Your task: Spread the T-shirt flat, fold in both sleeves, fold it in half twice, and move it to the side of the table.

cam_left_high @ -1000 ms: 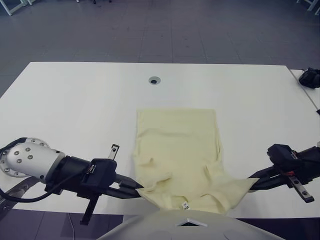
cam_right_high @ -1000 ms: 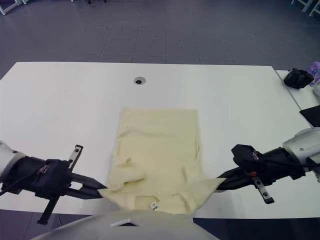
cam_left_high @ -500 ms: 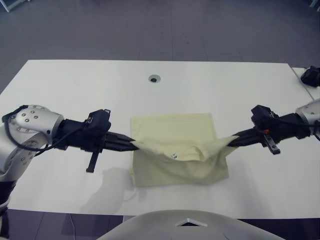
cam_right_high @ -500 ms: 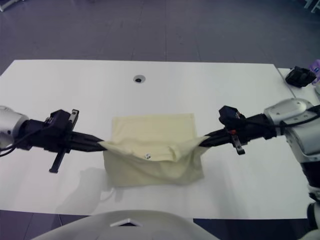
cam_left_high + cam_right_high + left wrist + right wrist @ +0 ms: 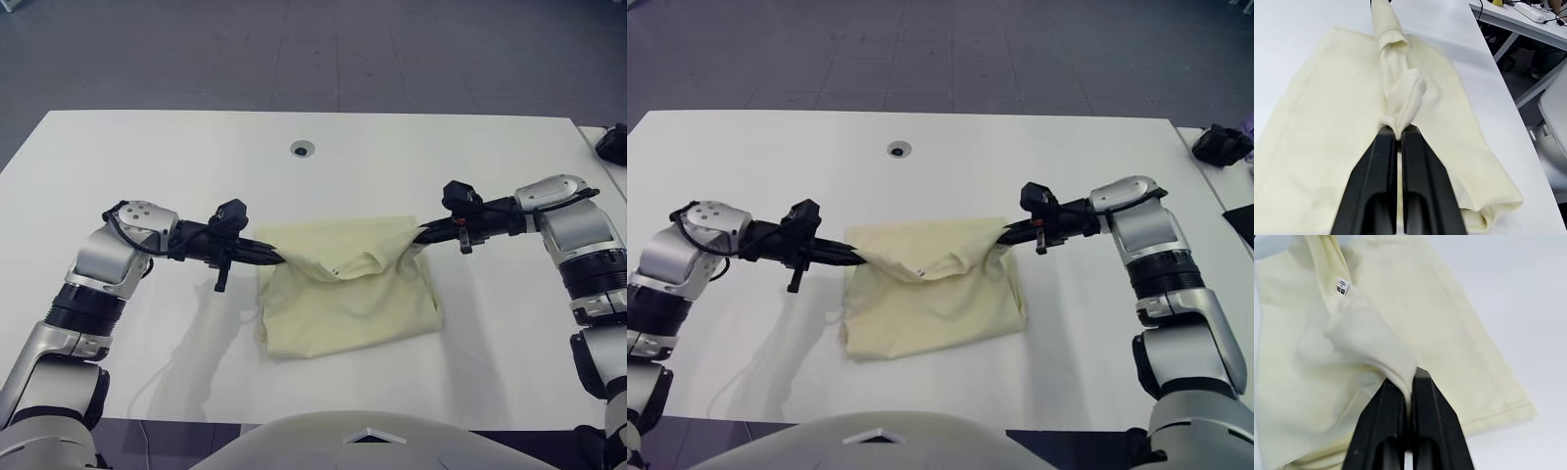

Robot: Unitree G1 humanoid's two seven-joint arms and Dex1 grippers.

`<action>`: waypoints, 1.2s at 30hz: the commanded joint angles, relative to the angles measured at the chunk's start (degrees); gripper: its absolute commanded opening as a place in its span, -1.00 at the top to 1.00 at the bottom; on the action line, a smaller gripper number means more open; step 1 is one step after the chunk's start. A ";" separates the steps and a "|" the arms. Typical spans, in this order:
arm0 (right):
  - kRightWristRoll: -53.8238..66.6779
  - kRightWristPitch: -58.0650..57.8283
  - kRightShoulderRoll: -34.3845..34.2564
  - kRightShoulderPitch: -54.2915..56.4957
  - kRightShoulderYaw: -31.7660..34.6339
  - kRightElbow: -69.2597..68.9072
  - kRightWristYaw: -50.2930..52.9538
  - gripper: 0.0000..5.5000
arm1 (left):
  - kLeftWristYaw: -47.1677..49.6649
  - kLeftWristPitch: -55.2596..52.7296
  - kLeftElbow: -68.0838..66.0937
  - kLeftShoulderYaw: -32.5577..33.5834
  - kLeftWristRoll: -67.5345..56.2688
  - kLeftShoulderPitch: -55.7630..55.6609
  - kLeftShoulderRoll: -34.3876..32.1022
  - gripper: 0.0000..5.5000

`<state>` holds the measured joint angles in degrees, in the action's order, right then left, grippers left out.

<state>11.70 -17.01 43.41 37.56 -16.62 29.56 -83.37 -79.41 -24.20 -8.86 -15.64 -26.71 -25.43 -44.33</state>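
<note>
Left eye view, both arms over the white bench (image 5: 127,166): the pale yellow T-shirt (image 5: 348,299) lies near the middle of the bench, folded into a rough rectangle, its lower layer flat on the surface; the upper layer is raised along the far edge, stretched between the two grippers and sagging slightly between them. Left gripper (image 5: 281,258) at the shirt's far left corner, fingers closed on a pinch of cloth; right gripper (image 5: 418,235) at the far right corner, fingers likewise closed on cloth. Left wrist view: the two black fingers (image 5: 1376,181) lie pressed together with a bunched fold of fabric clamped at their tips; beyond them the cloth runs on as a ridge. Right wrist view: the fingers (image 5: 1432,431) clamp a thick roll of fabric; a small white label (image 5: 1342,286) shows on the raised layer. Round cable port (image 5: 302,149) sits in the bench beyond the shirt, well apart from it; a dark object (image 5: 614,143) lies far to the right, on a neighbouring surface.
</note>
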 commanded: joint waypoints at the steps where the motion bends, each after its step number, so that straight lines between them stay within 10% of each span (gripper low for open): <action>1: -1.52 1.78 -1.57 1.83 1.34 3.12 1.03 1.00 | -0.03 3.32 -4.66 0.18 3.81 -1.78 1.69 0.99; 18: 5.83 -4.47 -5.93 7.43 11.88 6.76 0.46 1.00 | -1.24 0.89 -9.66 10.56 0.46 -8.99 3.85 0.99; 27: -3.03 2.17 -11.32 10.47 8.08 19.49 7.39 1.00 | 0.16 5.72 -22.55 4.84 9.55 -9.35 8.97 0.99; 36: -0.83 -6.01 -16.05 16.17 16.97 37.10 22.30 0.47 | 9.62 7.11 -38.01 11.33 9.55 -13.91 16.29 0.50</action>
<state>9.69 -20.39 27.89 52.16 -2.35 63.89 -64.27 -72.00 -17.14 -44.27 -6.32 -17.06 -36.90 -29.31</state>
